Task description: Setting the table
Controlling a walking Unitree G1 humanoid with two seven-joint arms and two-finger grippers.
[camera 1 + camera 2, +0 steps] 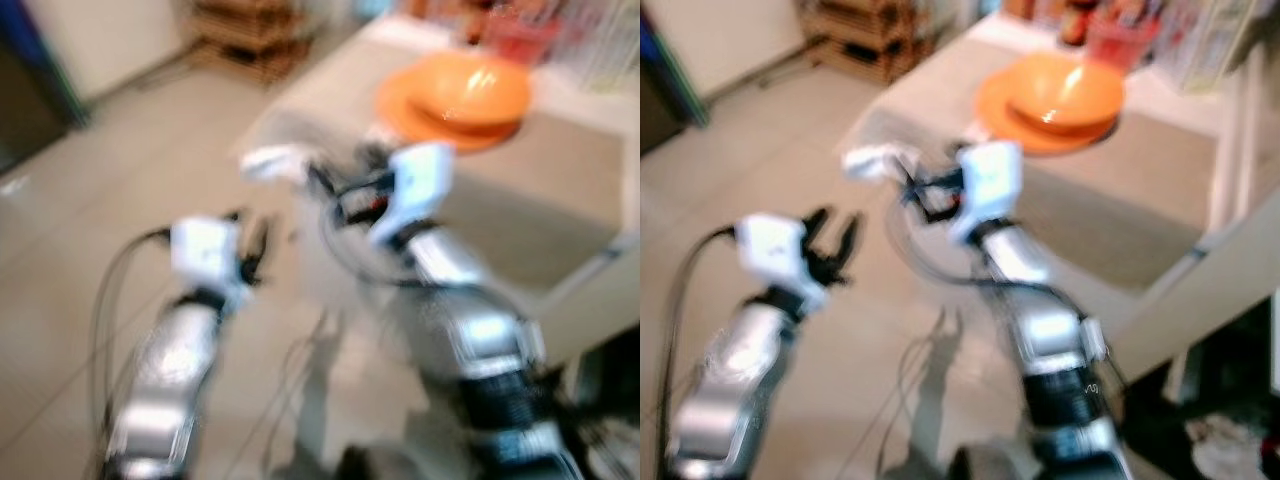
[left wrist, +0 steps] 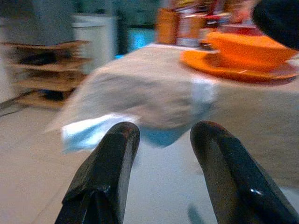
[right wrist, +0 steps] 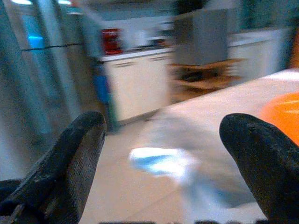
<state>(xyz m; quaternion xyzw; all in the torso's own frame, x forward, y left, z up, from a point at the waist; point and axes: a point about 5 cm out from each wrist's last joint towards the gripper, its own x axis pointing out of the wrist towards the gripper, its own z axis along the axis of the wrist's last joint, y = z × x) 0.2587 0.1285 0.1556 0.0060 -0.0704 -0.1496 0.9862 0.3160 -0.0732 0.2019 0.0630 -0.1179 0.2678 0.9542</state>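
A shiny orange bowl point(image 1: 1065, 95) sits on a wider flat orange plate point(image 1: 1040, 130), both resting on the beige cloth-covered table point(image 1: 1120, 200) toward its far side. A pale grey-white cloth point(image 2: 140, 95) with a light blue underside hangs over the table's near corner. The right gripper point(image 3: 163, 158) is raised near that corner, its two black fingers spread wide apart with nothing between them. The left gripper point(image 2: 161, 154) is held lower over the tiled floor point(image 1: 80, 230), its fingers point(image 2: 105, 172) also parted and empty. Motion blur smears every view: the jars and red items at the table's far edge are unreadable, and the wooden shelf point(image 1: 250, 35) behind is cut off.
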